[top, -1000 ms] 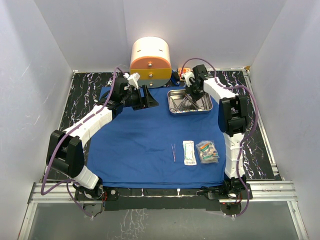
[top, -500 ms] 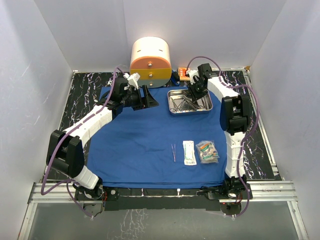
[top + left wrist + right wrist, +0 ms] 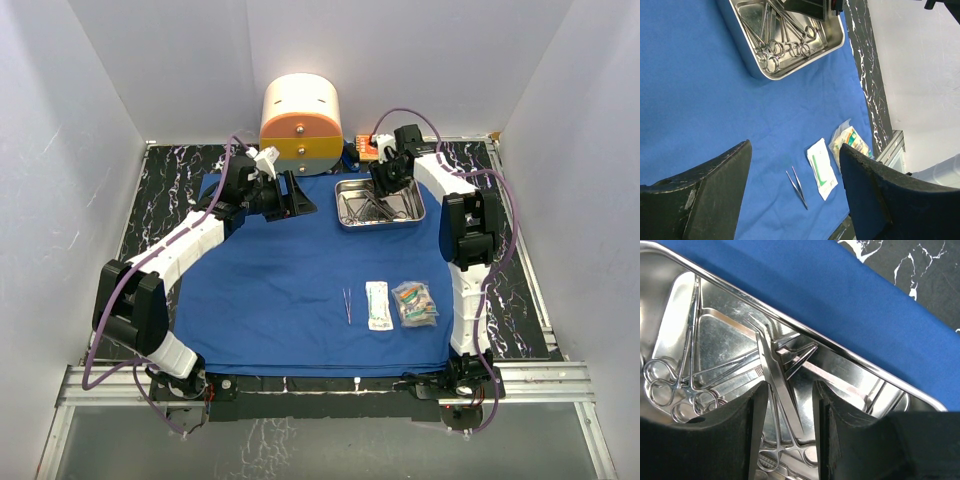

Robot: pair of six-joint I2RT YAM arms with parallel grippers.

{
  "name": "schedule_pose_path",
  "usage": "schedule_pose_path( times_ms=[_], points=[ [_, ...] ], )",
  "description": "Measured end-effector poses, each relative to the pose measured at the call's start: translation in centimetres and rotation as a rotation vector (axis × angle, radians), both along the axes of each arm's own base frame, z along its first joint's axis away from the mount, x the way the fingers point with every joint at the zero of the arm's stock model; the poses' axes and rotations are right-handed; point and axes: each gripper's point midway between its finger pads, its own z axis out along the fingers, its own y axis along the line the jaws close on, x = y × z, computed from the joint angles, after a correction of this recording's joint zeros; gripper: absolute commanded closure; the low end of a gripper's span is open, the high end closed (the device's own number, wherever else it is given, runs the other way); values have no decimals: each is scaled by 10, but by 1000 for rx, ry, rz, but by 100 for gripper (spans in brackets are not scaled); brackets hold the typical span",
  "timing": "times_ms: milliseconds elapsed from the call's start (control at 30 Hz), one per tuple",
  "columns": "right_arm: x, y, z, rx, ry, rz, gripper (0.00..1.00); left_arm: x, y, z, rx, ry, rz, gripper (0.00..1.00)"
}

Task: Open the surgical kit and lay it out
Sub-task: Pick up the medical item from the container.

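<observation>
1. Tabletop (image 3: 160, 180) of black, white-veined marble fills the floor of the white-walled booth in the top view, and we see it bare along the left and right edges.
2. Over its middle lies the royal-blue cloth wrap (image 3: 280, 270), spread flat from the near edge to the far one.
3. At upper centre, just beyond the cloth's far edge, stands the round cream-and-orange drawer container (image 3: 300, 125).
4. We find the left gripper (image 3: 794, 152) above the cloth's upper left part. Its fingers are spread wide with nothing between them.
5. The right gripper (image 3: 790, 386) hangs over the far end of the tray. Its fingers are parted, and a slim steel instrument (image 3: 772, 365) runs through the gap, pinched by neither side as far as we can tell.
6. The shiny steel tray (image 3: 380, 226) sits on the cloth's upper right part.
7. Inside it we see ring-handled instruments (image 3: 782, 47) lying crossed over one another.
8. Behind the right arm, at the upper right, a small orange box (image 3: 366, 148) shows only in part.
9. Low and right of centre on the cloth lie two packets side by side: a white one (image 3: 378, 305) and, to its right, a clear one with coloured contents (image 3: 415, 303).
10. Just left of the white packet lie the tweezers (image 3: 347, 305), apart from it.
</observation>
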Motion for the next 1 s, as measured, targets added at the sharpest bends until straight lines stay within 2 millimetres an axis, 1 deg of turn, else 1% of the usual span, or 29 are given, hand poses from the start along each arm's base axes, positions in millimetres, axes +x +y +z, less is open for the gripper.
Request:
schedule_pose_path(
  times_ms=[200,367,567,667,833,1000],
  points=[
    [2,12,9,27,-14,14,59,0,0,0,-1,0,0,30],
    [7,28,17,32,-40,41,59,0,0,0,-1,-1,0,30],
    [13,42,15,27,-53,60,62,0,0,0,-2,-1,0,30],
    [18,43,11,15,-56,58,64,0,0,0,-2,-1,0,30],
    [18,39,0,-9,-41,47,67,0,1,-1,-3,5,2,30],
    [18,36,-4,-24,-36,41,76,0,1,-1,-5,8,4,29]
  ],
)
